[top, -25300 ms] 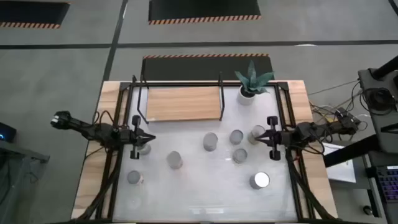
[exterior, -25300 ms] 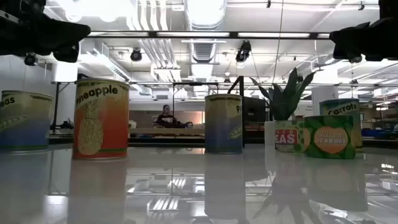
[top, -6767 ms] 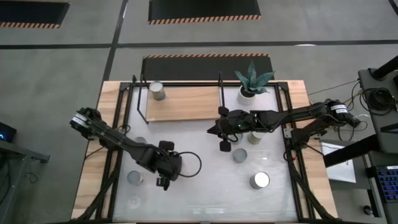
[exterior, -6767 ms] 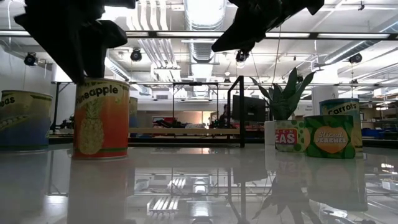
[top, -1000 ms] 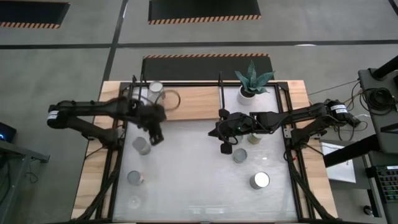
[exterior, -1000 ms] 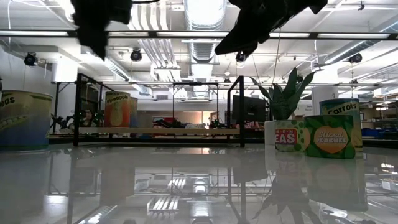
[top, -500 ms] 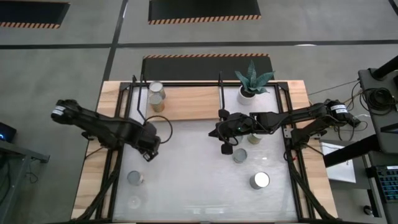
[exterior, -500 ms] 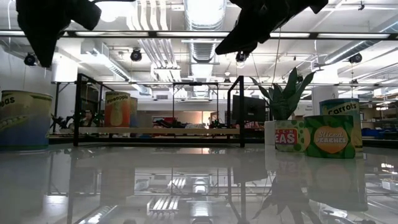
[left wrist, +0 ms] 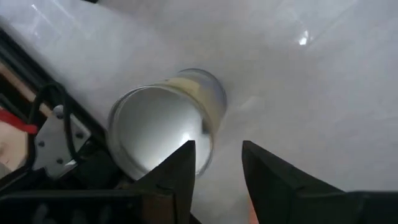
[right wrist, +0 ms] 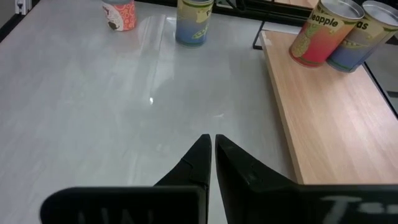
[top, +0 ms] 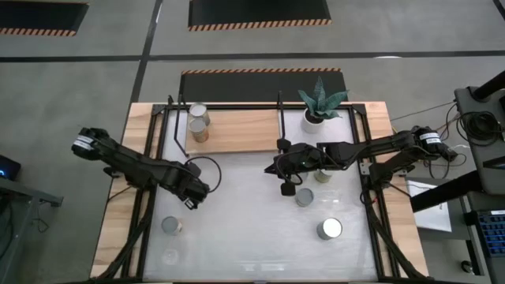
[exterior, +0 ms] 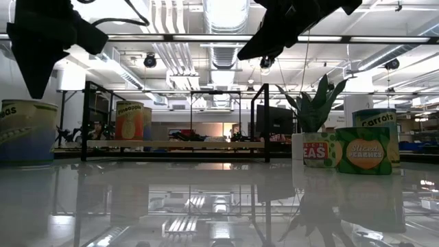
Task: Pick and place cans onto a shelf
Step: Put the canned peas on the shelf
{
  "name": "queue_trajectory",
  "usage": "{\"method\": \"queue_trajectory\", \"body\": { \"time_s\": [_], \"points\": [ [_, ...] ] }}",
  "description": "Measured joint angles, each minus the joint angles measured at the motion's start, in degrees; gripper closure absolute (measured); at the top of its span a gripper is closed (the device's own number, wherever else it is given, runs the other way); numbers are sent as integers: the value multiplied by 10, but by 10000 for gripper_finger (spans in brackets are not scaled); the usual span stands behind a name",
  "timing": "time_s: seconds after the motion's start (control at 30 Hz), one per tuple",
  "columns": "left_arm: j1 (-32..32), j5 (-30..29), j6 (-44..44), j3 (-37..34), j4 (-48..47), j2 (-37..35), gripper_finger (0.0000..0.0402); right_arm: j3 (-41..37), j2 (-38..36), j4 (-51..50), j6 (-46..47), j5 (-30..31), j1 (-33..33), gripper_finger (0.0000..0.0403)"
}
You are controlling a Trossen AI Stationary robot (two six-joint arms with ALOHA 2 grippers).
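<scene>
1. Shelf (top: 237, 131) holds two cans at its left end: rear can (top: 197, 112), and pineapple can (top: 200, 131) touching it in front. Rest of the board is bare.
2. Plant pot (top: 313, 120) sits just right of the shelf.
3. On the bench (top: 245, 229) in front of the shelf: one can (top: 170, 226) far left, can (top: 304, 197) and wide can (top: 331, 229) to the right; another can (top: 322, 174) is partly hidden by the right arm.
4. Versus a second ago: the pineapple can still stands free on the shelf, and the left claw has come down lower over the bench.
5. Left claw (top: 192, 202) is in front of the shelf's left end, narrowly open, empty, above the far-left can (left wrist: 163, 128).
6. Right claw (top: 287, 188) is in front of the shelf's right end, fingers pressed together, holding nothing.
</scene>
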Motion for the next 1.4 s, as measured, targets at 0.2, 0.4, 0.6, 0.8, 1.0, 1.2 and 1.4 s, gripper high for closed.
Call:
{"method": "queue_trajectory", "body": {
  "time_s": [0.2, 0.4, 0.6, 0.8, 1.0, 1.2, 1.4],
  "points": [
    [-1, -10, -3, -23, 20, 1, 315, 0, 0, 0, -1, 0, 0, 390],
    [-3, -14, -10, -37, 29, -1, 333, 0, 0, 0, -4, 0, 0, 390],
    [-2, -15, -13, -37, 27, -2, 387, 0, 0, 1, -4, 0, 0, 390],
    [-2, -15, -19, -36, 29, -2, 399, 0, 0, 1, -4, 0, 0, 390],
    [-2, -31, -18, 0, 33, -4, 401, 0, 0, 1, -4, 0, 0, 390],
    [11, -80, -2, 63, 30, -4, 401, 0, 0, 1, -4, 0, 0, 390],
    [48, -135, 57, 130, 26, -3, 401, 0, -8, 1, -6, 0, 0, 390]
  ]
}}
